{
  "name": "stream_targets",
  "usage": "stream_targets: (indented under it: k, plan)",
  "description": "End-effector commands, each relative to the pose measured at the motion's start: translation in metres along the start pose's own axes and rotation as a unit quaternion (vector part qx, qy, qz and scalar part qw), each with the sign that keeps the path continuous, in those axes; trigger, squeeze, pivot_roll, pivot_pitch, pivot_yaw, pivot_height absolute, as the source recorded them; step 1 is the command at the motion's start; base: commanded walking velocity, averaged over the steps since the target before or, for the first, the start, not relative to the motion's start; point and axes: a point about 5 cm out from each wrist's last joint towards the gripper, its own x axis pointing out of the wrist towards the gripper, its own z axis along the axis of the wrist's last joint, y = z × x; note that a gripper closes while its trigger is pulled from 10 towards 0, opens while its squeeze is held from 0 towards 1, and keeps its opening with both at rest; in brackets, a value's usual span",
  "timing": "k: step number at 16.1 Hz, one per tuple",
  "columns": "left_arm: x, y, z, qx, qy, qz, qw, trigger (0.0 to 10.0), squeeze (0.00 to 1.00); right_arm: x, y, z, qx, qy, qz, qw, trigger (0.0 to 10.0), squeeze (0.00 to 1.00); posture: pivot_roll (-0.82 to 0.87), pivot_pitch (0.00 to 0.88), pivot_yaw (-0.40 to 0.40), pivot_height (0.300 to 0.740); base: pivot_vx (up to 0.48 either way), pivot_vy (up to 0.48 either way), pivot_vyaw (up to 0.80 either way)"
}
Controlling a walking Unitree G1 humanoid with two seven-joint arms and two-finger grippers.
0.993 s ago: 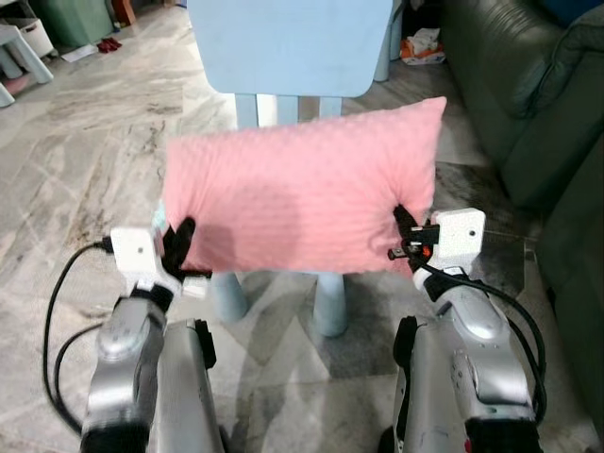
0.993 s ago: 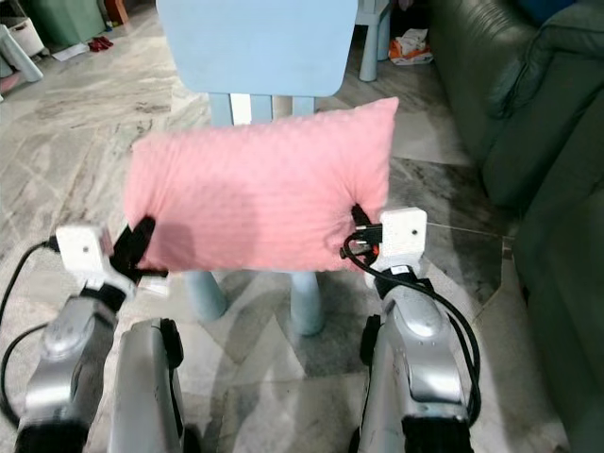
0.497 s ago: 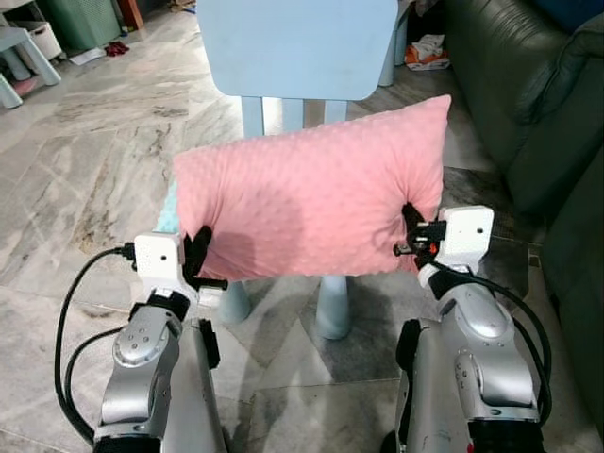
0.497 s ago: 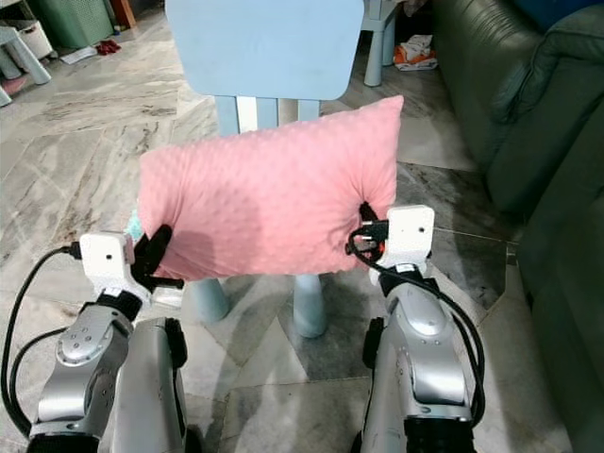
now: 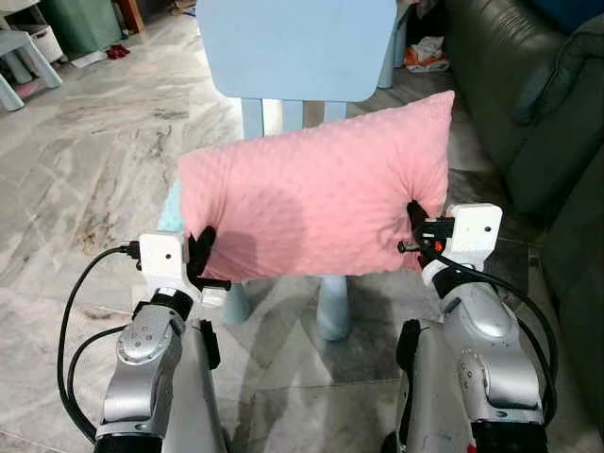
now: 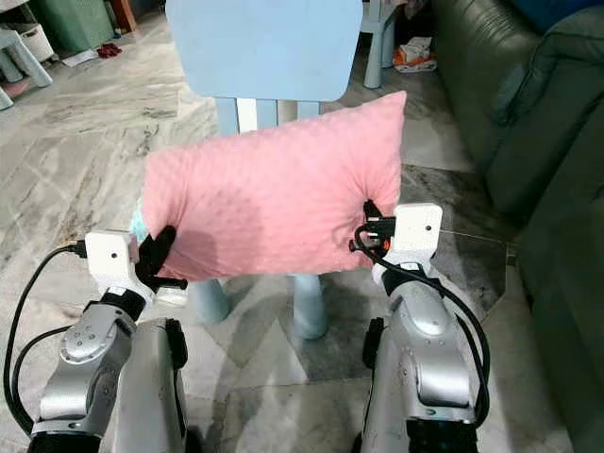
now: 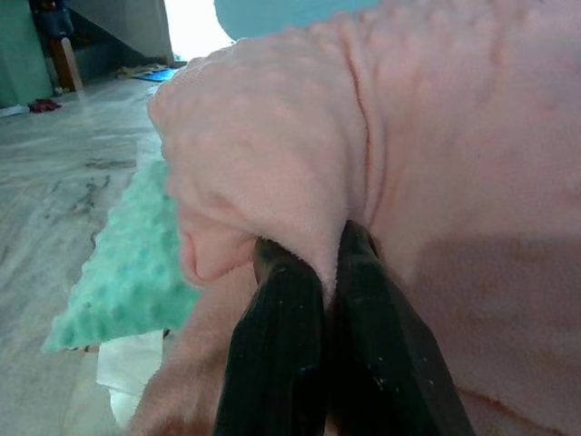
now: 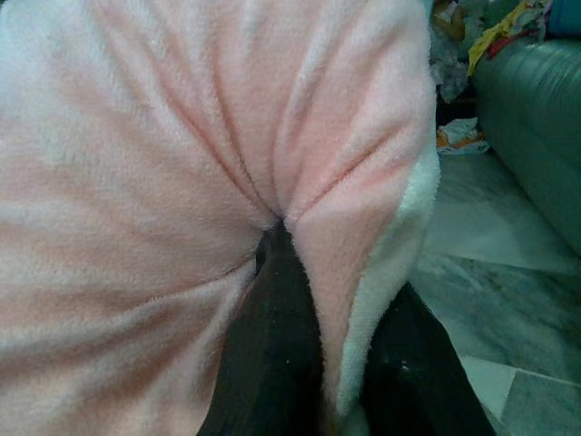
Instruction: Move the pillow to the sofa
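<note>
Pillow (image 5: 316,193) mid-frame, held aloft before blue chair (image 5: 293,42) | left claw (image 5: 200,253) pinched shut on lower-left corner, right claw (image 5: 413,222) clamped on right edge, so it hangs spread, clear of floor | sofa (image 5: 514,85) right edge, well apart.

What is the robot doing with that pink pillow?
The robot is holding the pink pillow up in the air with both arms. Its left gripper pinches the pillow's lower left corner and its right gripper pinches the right edge. The pillow hangs in front of a light blue chair. The dark green sofa is off to the robot's right, and the pillow is not on it yet.
</note>
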Motion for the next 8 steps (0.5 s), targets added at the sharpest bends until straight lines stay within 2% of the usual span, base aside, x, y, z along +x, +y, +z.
stream_targets:
  k: [1, 8]
  plan:
    - [-0.0019, 0.0024, 0.0046, 0.009, -0.005, 0.006, 1.0, 10.0, 0.0, -0.0009, -0.004, 0.0098, -0.005, -0.019, -0.012, 1.0, 10.0, 0.0, -0.11, 0.0, 0.05, 0.433, 0.0, 0.0, 0.0]
    - [0.0002, -0.0045, 0.0021, 0.008, 0.001, -0.007, 1.0, 10.0, 0.0, -0.0025, -0.0032, 0.0096, -0.002, -0.014, -0.011, 1.0, 10.0, 0.0, -0.12, 0.0, 0.051, 0.518, 0.0, 0.0, 0.0]
